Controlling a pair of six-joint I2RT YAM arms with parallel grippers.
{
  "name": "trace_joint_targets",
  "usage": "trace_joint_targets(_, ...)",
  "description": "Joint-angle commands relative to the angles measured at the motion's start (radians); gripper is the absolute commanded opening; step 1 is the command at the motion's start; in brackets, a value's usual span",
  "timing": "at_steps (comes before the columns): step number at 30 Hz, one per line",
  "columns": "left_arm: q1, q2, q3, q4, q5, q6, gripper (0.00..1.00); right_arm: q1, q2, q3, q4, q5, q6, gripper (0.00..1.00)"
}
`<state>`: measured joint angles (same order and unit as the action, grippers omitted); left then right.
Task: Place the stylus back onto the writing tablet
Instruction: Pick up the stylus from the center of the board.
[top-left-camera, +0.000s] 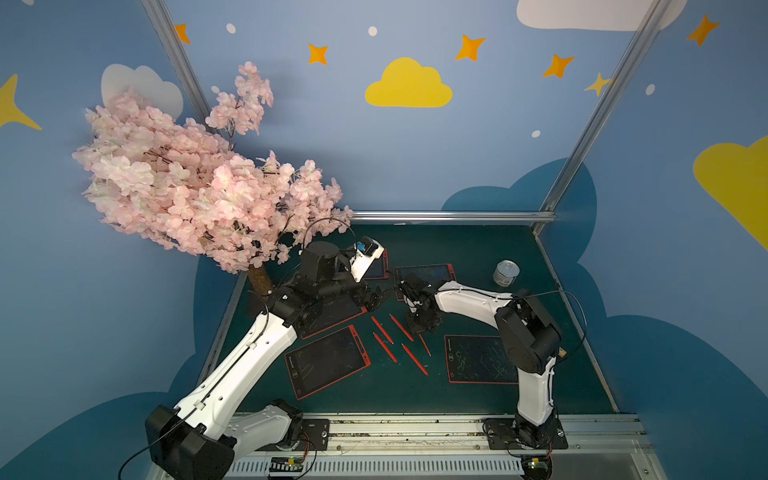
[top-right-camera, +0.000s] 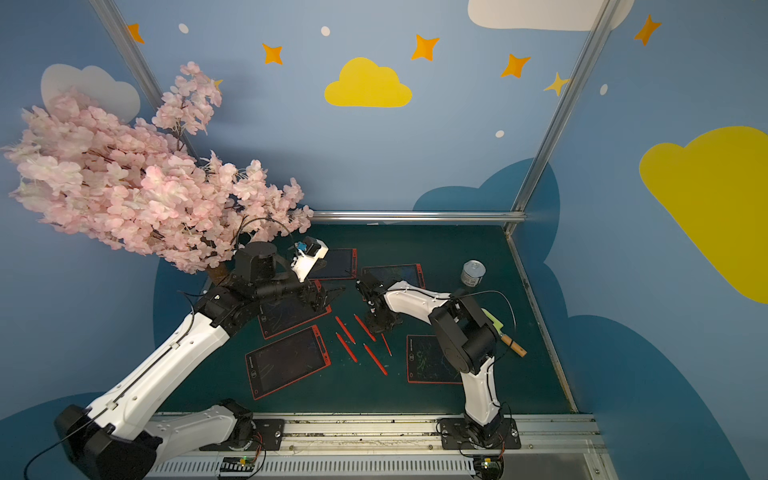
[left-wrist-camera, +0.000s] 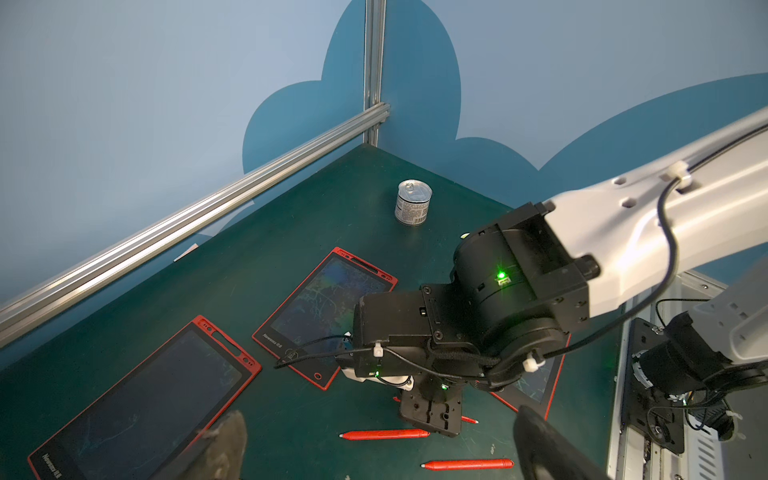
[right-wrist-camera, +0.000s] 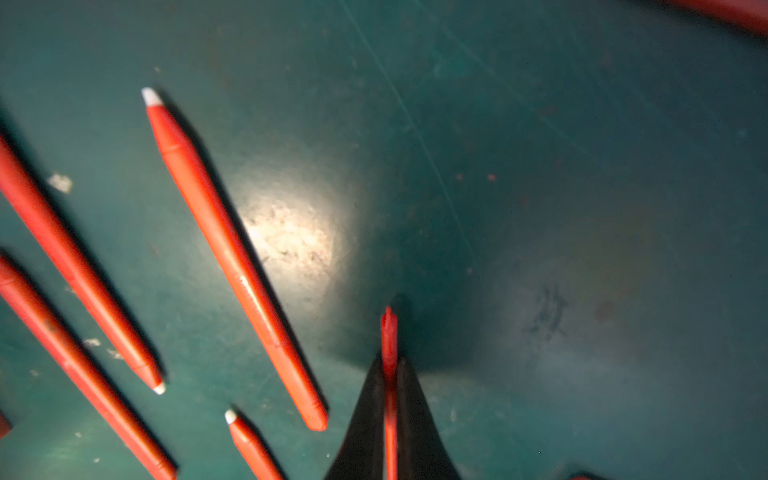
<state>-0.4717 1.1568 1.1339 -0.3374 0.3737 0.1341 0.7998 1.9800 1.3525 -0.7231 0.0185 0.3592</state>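
We are pinching a red stylus (right-wrist-camera: 389, 332) between the pressed-together fingers (right-wrist-camera: 365, 424) of our right gripper (top-left-camera: 420, 331). Its free end is sticking out past the fingertips and pointing down toward the green mat (right-wrist-camera: 540, 166); we cannot tell whether it is touching. In both top views we are holding that stylus over the middle of the mat, apart from every tablet. Four loose styluses (top-left-camera: 414, 359) are lying just to its left, and the nearest writing tablet (top-left-camera: 478, 359) is lying to its right, near but apart. Our left gripper (top-left-camera: 379, 298) is hovering with its jaws spread wide and gripping nothing, close to the corner of a second tablet (top-left-camera: 336, 318) that our left arm is partly covering. A small can (top-left-camera: 506, 273) is standing at the far right of the mat.
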Motion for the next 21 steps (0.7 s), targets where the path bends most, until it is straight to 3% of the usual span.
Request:
trace_joint_targets(1, -0.002, 0.001, -0.008, 0.019, 0.012, -0.011, 0.99, 0.003, 0.042, -0.018, -0.017, 0.011, 0.009, 0.07)
trace_joint_targets(9, -0.004, 0.013, -0.008, 0.031, 0.015, -0.035, 0.99, -0.038, -0.047, -0.059, 0.004, -0.023, 0.029, 0.02)
trace_joint_targets(18, -0.016, 0.095, 0.028, 0.03, 0.006, -0.17, 0.99, -0.188, -0.318, -0.206, 0.06, -0.18, 0.042, 0.02)
trace_joint_targets(21, -0.021, 0.131, 0.018, 0.079, 0.077, -0.239, 0.99, -0.246, -0.429, -0.258, 0.066, -0.24, 0.031, 0.01)
